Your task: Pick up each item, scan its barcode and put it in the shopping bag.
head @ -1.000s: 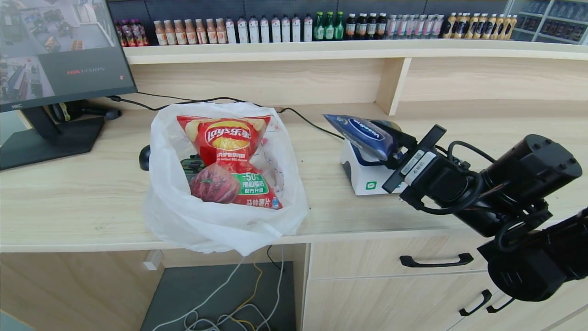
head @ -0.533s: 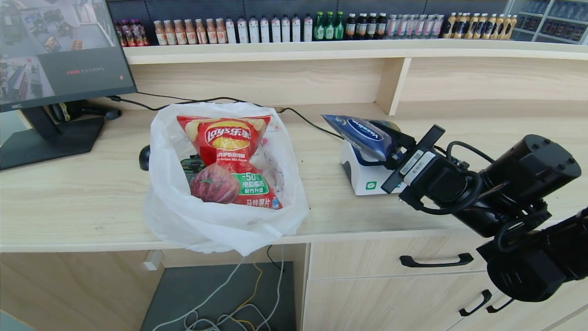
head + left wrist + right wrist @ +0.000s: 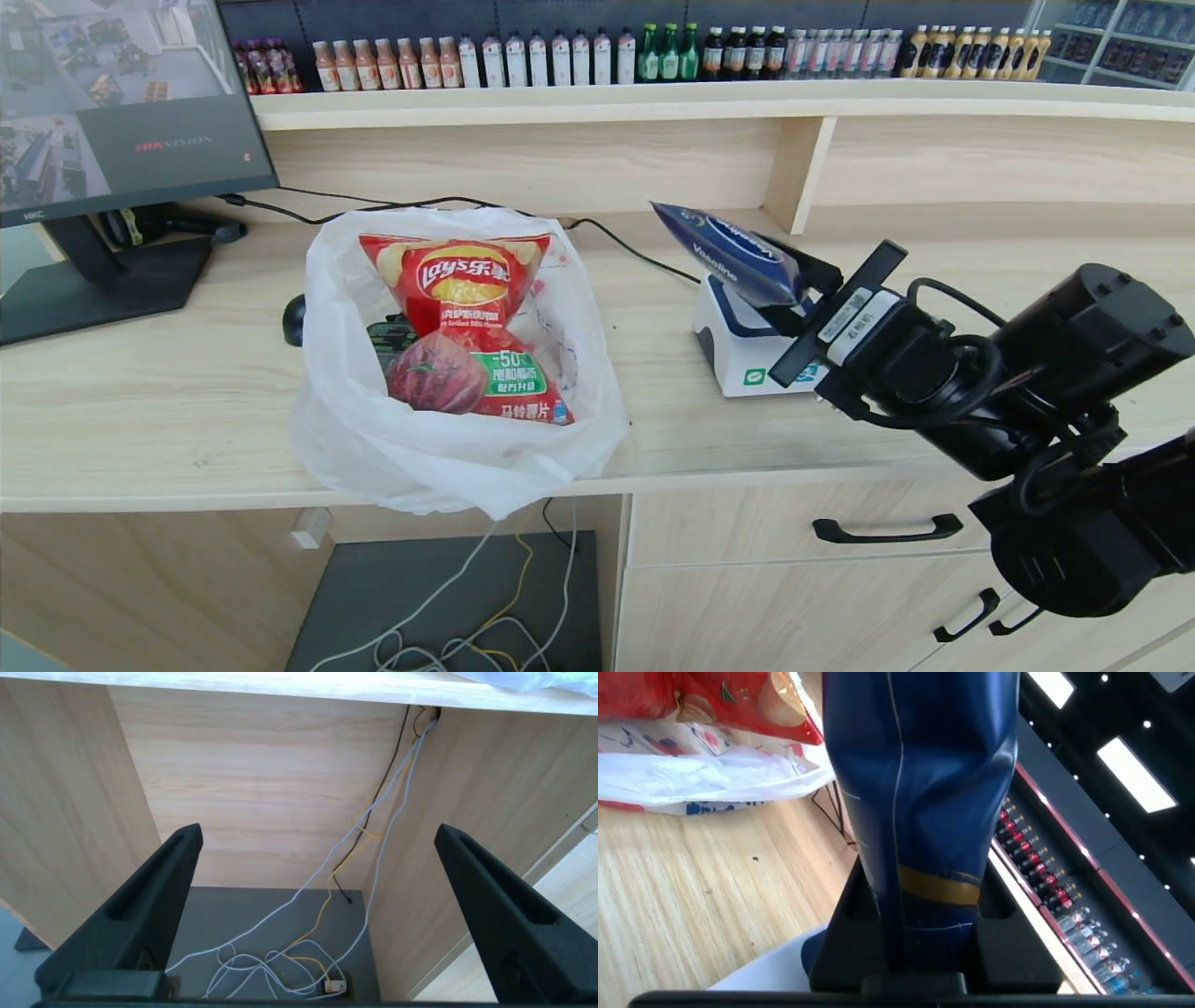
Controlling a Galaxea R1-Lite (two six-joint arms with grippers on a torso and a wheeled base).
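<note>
Blue pouch [image 3: 738, 263] clamped in right hand [image 3: 792, 297] above scanner [image 3: 742, 359]; left hand [image 3: 318, 849] spread apart.

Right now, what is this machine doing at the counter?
The robot's right claw grips a blue pouch, holding it over the white scanner on the wooden counter. Beside it, the white shopping bag already holds a red chip bag. The left claw hangs open below the counter, holding nothing.

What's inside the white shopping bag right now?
A red chip bag stands in the shopping bag, with a dark packet beside it; anything underneath them is covered.
</note>
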